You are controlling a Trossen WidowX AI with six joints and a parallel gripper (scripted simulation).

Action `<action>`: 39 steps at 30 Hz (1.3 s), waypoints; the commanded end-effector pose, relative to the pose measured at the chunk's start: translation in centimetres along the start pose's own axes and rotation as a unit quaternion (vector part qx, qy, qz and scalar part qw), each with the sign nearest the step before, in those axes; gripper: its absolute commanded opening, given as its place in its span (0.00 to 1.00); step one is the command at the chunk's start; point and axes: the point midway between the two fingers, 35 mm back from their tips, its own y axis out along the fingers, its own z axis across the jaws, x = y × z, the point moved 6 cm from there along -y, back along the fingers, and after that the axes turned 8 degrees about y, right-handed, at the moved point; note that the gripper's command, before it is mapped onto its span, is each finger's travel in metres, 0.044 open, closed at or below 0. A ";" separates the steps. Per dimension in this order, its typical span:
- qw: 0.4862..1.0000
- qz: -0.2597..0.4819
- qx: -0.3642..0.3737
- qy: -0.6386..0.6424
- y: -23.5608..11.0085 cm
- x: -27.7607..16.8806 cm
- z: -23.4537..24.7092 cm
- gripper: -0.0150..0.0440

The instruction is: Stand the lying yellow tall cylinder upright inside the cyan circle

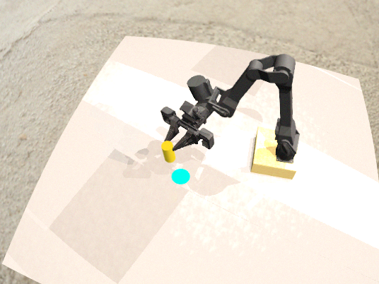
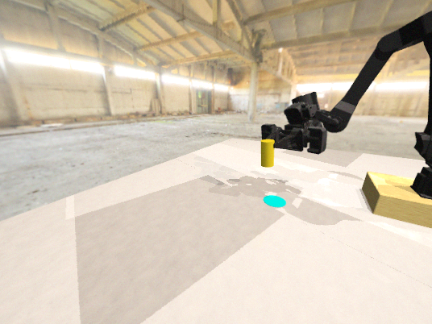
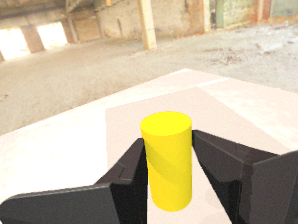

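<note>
My gripper (image 1: pixel 170 146) (image 2: pixel 269 142) (image 3: pixel 167 140) is shut on the yellow tall cylinder (image 1: pixel 168 151) (image 2: pixel 267 153) (image 3: pixel 167 159). The fingers grip it near its upper part and hold it upright, clear above the table. The cyan circle (image 1: pixel 180 176) (image 2: pixel 275 201) is a flat disc on the table, a little nearer the camera than the cylinder and slightly to the right in the top and exterior views. The cylinder is not over the circle. The circle is out of the wrist view.
The arm's base stands on a yellow wooden block (image 1: pixel 271 155) (image 2: pixel 396 198) to the right of the circle. The pale table (image 1: pixel 106 219) (image 2: pixel 201 262) has its edges well away from the gripper.
</note>
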 end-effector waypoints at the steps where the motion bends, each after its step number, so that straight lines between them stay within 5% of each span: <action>1: 1.000 -0.006 0.008 -0.003 -0.4 -0.1 0.4 0.43; 39: 0.999 -0.029 0.037 -0.025 -1.8 -0.7 2.0 0.43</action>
